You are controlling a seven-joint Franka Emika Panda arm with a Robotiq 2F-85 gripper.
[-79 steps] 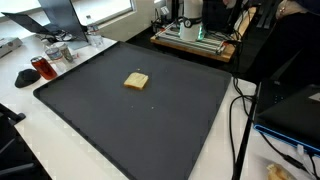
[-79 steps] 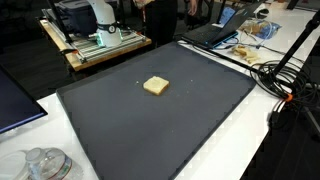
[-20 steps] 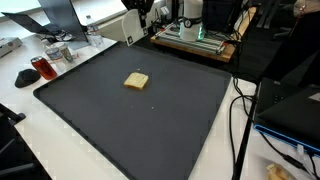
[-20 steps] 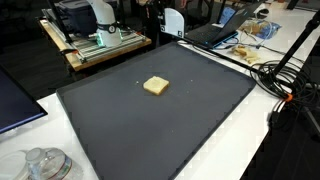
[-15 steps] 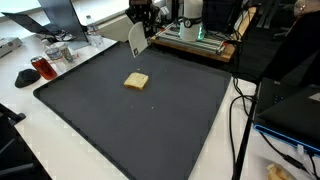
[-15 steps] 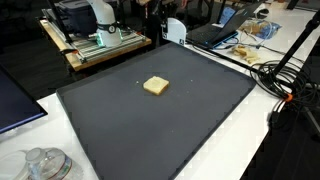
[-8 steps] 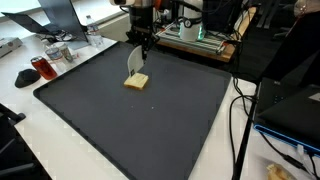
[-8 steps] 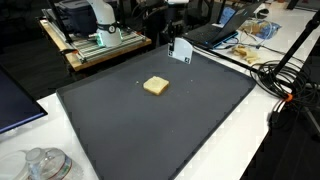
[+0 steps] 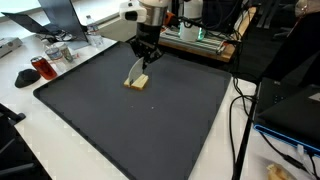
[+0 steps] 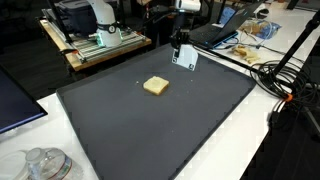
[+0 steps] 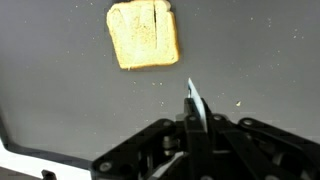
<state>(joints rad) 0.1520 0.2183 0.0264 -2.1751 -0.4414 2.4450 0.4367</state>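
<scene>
We see the gripper (image 11: 196, 138) pinching a flat white blade (image 11: 194, 103). The bread (image 11: 144, 35) lies near, ahead of the blade's tip, not touching it.

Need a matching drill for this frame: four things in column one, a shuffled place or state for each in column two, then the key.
Things
1. bread slice
2. gripper
3. white flat piece
4. black mat

Place or state
A. hangs from the jaws, apart from the bread slice
B. spread over the table, bearing the bread slice
C. lies flat, with nothing touching it
D. shut on a thin flat thing

Pairs: 1-C, 2-D, 3-A, 4-B
</scene>
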